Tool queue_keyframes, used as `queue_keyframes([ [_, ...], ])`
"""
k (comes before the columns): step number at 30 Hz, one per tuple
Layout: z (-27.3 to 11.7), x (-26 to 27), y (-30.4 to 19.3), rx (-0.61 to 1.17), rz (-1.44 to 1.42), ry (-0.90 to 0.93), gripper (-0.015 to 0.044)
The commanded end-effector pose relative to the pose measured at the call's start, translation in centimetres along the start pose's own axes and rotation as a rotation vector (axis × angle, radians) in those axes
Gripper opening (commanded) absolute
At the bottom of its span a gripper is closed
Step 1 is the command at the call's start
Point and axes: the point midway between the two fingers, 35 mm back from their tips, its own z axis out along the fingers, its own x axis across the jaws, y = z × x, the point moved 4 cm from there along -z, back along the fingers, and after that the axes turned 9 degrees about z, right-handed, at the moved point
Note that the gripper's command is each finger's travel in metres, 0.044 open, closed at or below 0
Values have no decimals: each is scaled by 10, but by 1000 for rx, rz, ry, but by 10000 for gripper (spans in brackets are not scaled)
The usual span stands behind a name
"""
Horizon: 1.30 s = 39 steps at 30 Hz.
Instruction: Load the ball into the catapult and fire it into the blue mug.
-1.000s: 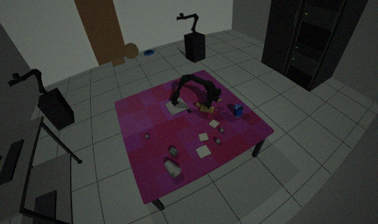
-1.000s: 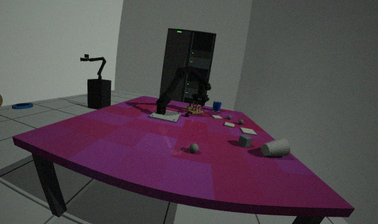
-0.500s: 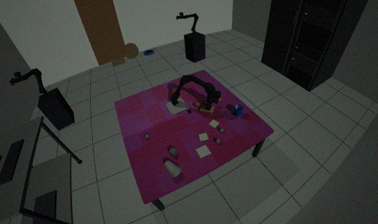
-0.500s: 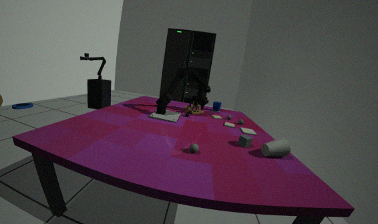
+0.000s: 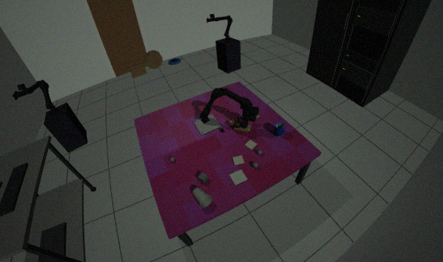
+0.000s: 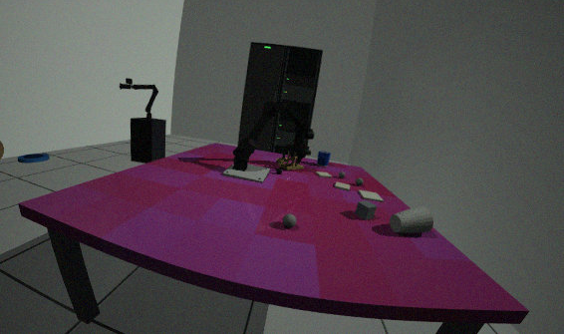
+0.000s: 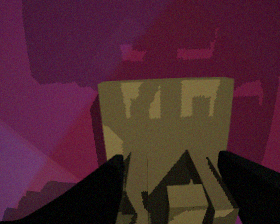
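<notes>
The end effector point(image 5: 242, 123) point(image 6: 298, 160) point(image 7: 171, 160) is low over the yellow catapult point(image 5: 243, 129) point(image 6: 291, 167) point(image 7: 166, 127), on the far part of the patchwork pink and purple surface point(image 5: 211, 155) point(image 6: 199, 250). Its two dark fingers are partly open, with parts of the catapult's frame between them; whether they press on it I cannot tell. The catapult's flat end extends beyond the fingertips in the wrist view. The arm point(image 5: 231, 92) point(image 6: 259, 122) rises from a pale base plate point(image 5: 202, 132) point(image 6: 261, 178) left of the catapult and bends down over it. A small dark ball point(image 5: 221, 130) point(image 6: 279, 171) lies between the base plate and the catapult, outside the catapult; I cannot tell whether this is the ball to be loaded. The blue mug point(image 5: 279, 129) point(image 6: 324, 159) stands upright to the right of the catapult, apart from it. Nearer in the top view, three pale square tiles lie flat in a loose row: a far tile point(image 5: 250, 145) point(image 6: 323, 174), a middle tile point(image 5: 238, 159) point(image 6: 342, 185) and a near tile point(image 5: 238, 177) point(image 6: 371, 195). To their right are two grey balls, one farther point(image 5: 259, 152) point(image 6: 342, 174) and one nearer point(image 5: 255, 165) point(image 6: 359, 181). Another grey ball point(image 5: 172, 159) point(image 6: 289, 220) rests well apart on the left. A grey block point(image 5: 203, 177) point(image 6: 366, 210) sits left of the near tile, and a pale tapered cylinder point(image 5: 202, 197) point(image 6: 413, 221) lies on its side near the block.
</notes>
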Motion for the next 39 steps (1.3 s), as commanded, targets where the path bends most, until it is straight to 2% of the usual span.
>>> queue_keyframes([
  [1, 0, 0, 0, 0, 0, 0, 177],
  [2, 0, 0, 0, 0, 0, 0, 151],
  [8, 0, 0, 0, 0, 0, 0, 111],
  [9, -3, 0, 0, 0, 0, 0, 85],
  [12, -39, 0, 1, 0, 0, 1, 6],
  [13, -47, 0, 1, 0, 0, 1, 0],
  [39, -15, 1, 2, 4, -5, 2, 0],
])
